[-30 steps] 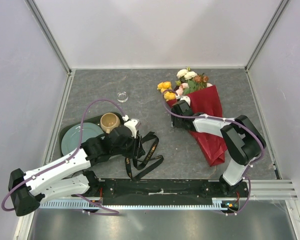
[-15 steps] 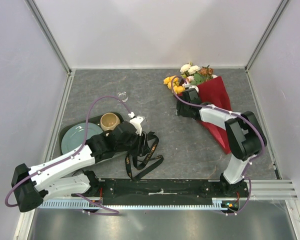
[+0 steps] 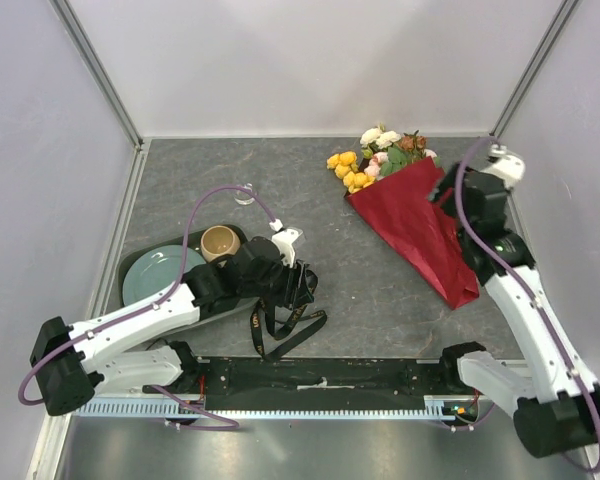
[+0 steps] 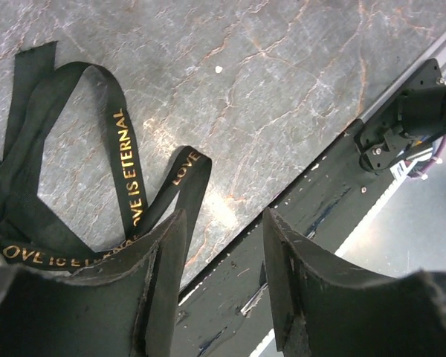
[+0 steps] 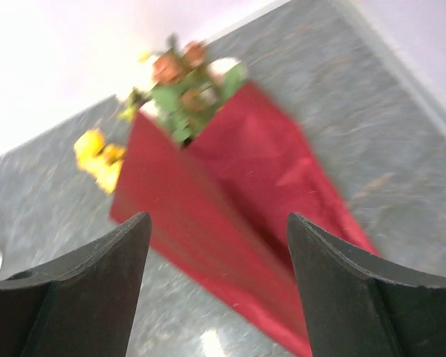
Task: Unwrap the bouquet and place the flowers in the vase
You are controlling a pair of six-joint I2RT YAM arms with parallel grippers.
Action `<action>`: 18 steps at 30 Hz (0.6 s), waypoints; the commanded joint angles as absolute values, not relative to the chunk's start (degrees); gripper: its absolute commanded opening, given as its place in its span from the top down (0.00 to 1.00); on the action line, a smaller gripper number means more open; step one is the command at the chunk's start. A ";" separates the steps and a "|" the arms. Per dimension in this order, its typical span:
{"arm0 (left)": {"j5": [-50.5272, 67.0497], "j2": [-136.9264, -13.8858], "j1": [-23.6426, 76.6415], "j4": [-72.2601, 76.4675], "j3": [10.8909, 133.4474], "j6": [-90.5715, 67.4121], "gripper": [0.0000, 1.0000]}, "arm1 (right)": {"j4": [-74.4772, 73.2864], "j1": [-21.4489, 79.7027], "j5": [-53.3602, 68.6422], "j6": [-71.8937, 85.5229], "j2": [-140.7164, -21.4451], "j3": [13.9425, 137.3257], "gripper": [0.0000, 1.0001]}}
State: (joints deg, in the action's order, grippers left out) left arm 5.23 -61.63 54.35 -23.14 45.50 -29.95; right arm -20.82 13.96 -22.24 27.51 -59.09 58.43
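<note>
The bouquet lies at the back right, its dark red paper (image 3: 412, 228) (image 5: 238, 201) still around the flowers (image 3: 380, 155) (image 5: 184, 88), whose yellow, cream and rust heads stick out at the far end. My right gripper (image 3: 444, 194) (image 5: 217, 227) hovers open above the paper's right side, touching nothing. The black ribbon (image 3: 292, 312) (image 4: 126, 167) with gold lettering lies loose on the table. My left gripper (image 3: 283, 288) (image 4: 223, 223) stands open just over it, with nothing between the fingers. The small clear vase (image 3: 244, 193) stands upright, left of the bouquet.
A tan mug (image 3: 220, 243) and a teal plate (image 3: 160, 276) sit on a dark tray (image 3: 130, 262) at the left. Grey walls close in the table on three sides. A black rail (image 3: 320, 375) (image 4: 297, 223) runs along the near edge.
My right gripper has let go and risen away from the bouquet toward the back right, opening wider. The bouquet has shifted toward the back right. The left gripper drifted slightly right over the ribbon.
</note>
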 commanded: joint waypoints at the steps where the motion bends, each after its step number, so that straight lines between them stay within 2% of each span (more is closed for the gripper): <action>1: 8.70 -59.68 54.23 -19.34 48.08 -26.98 0.47 | -25.22 5.66 -31.91 29.53 -55.28 55.99 0.18; 6: 10.37 -57.49 54.23 -19.42 47.64 -26.28 0.47 | -24.88 -5.17 -18.22 32.69 -63.26 55.20 0.17; 9: 10.90 -55.47 54.14 -19.69 46.94 -25.93 0.46 | -19.87 -8.52 3.17 33.13 -68.00 53.88 0.16; 13: 10.55 -53.44 54.14 -20.12 45.62 -25.31 0.46 | -17.16 -8.18 21.03 34.01 -74.88 52.74 0.20; 18: 10.37 -52.47 54.23 -20.83 45.53 -24.35 0.46 | -16.43 -4.32 21.71 35.33 -68.57 44.83 0.20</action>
State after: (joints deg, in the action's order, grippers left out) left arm 9.54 -53.47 54.35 -22.15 45.58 -27.31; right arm -18.87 -6.98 13.32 33.58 -74.89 48.23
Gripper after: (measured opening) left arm 0.541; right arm 0.797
